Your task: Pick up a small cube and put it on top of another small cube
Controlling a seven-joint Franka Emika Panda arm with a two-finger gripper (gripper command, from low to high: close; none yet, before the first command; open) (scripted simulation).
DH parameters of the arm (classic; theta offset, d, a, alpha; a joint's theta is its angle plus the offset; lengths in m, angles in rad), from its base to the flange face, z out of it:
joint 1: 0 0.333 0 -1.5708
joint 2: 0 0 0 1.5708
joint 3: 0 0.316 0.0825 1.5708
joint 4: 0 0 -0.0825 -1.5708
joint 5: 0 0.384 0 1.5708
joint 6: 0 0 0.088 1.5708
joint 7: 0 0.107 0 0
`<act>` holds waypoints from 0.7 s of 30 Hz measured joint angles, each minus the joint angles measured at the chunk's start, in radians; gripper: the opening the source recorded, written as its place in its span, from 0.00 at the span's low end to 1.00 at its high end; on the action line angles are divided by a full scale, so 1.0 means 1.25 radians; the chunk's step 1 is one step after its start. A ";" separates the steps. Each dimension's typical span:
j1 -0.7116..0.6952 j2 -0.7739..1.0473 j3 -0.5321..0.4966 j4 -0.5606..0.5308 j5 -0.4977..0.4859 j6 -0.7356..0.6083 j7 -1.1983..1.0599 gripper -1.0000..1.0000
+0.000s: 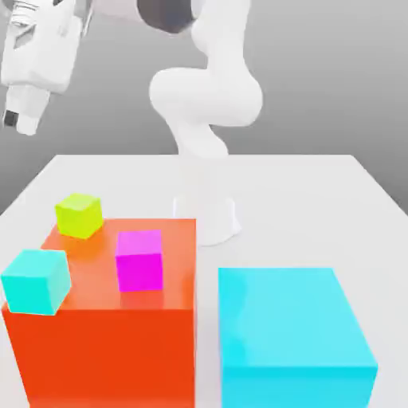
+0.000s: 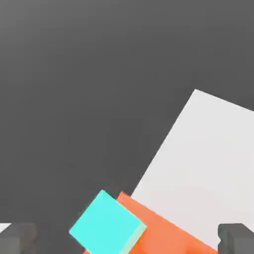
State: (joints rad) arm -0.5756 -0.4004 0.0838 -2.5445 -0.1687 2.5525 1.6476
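Large orange-red block (image 1: pixel 103 335), front, at the exterior view's left; large cyan block (image 1: pixel 291 335) beside it. On the orange-red block: small cyan cube (image 1: pixel 36 280) overhanging one corner, small magenta cube (image 1: pixel 139 260), small yellow-green cube (image 1: pixel 78 214). White table (image 1: pixel 303 199). White robot arm (image 1: pixel 207 103) arched, wrist raised high at upper left. Gripper (image 2: pixel 127 238) well above the small cyan cube, fingers (image 2: pixel 17 237) spread apart, empty.

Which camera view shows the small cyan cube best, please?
The exterior view is best: the small cyan cube is seen whole, with its top and two sides, at the corner of the orange block. The hand view catches the cube tilted, with its lower part cut off by the picture's edge.
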 joint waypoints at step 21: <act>-0.226 0.362 -0.062 -0.281 0.128 0.319 0.595 0.50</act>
State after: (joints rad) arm -0.8582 0.0526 0.0069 -2.8959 -0.0088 2.9512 2.3911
